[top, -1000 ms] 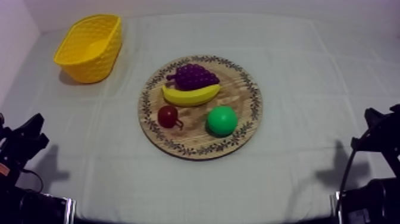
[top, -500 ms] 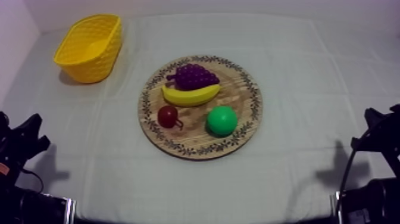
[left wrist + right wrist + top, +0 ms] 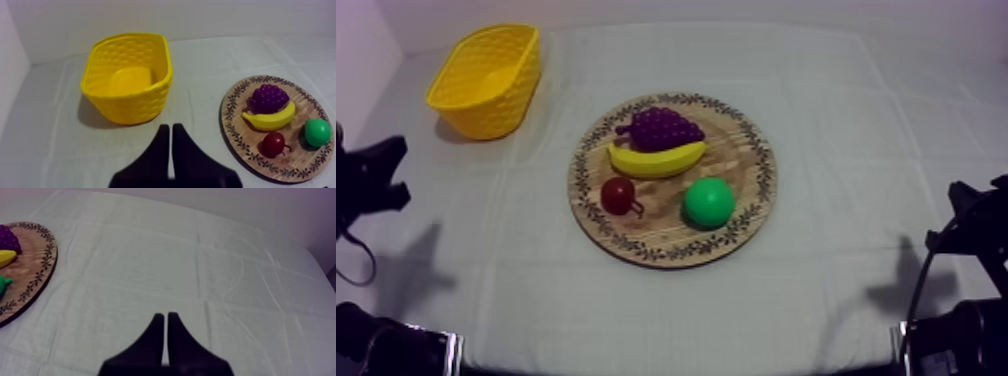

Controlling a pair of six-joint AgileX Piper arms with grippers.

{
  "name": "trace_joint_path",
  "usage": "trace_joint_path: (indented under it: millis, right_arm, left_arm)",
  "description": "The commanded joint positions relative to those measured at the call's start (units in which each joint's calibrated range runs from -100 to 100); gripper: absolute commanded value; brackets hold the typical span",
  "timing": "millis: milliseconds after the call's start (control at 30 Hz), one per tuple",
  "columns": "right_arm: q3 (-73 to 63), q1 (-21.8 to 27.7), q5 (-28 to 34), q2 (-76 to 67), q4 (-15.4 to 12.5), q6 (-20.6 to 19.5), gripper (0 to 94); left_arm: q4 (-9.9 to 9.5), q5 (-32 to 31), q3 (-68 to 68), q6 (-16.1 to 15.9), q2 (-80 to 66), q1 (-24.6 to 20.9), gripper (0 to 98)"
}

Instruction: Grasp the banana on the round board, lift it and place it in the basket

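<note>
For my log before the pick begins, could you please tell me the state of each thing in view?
banana: on the wooden board, against the grapes, ungrasped.
yellow basket: upright, empty.
grapes: on the board.
small red fruit: on the board.
pear: on the board.
left gripper: shut, holding nothing.
right gripper: shut, holding nothing.

Our left hand (image 3: 168, 126) hangs high at our left side, fingers pressed together; our right hand (image 3: 163, 315) hovers well above the table, likewise closed.
</note>
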Motion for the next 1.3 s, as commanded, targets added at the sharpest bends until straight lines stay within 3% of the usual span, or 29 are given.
trace_joint_path:
  millis: [0, 1000, 1267]
  right_arm:
    - [0.0, 0.0, 0.0, 0.0, 0.0, 0.0, 0.2]
    - [0.0, 0.0, 0.0, 0.0, 0.0, 0.0, 0.2]
    - [0.0, 0.0, 0.0, 0.0, 0.0, 0.0, 0.2]
  left_arm:
    - [0.07, 2.2, -10.7, -0.6, 9.6, 0.6, 0.2]
    - [1.53, 29.1, -65.9, -13.4, 58.3, 9.0, 0.2]
    - [4.12, 30.4, -68.6, -17.0, 67.9, 9.8, 0.2]
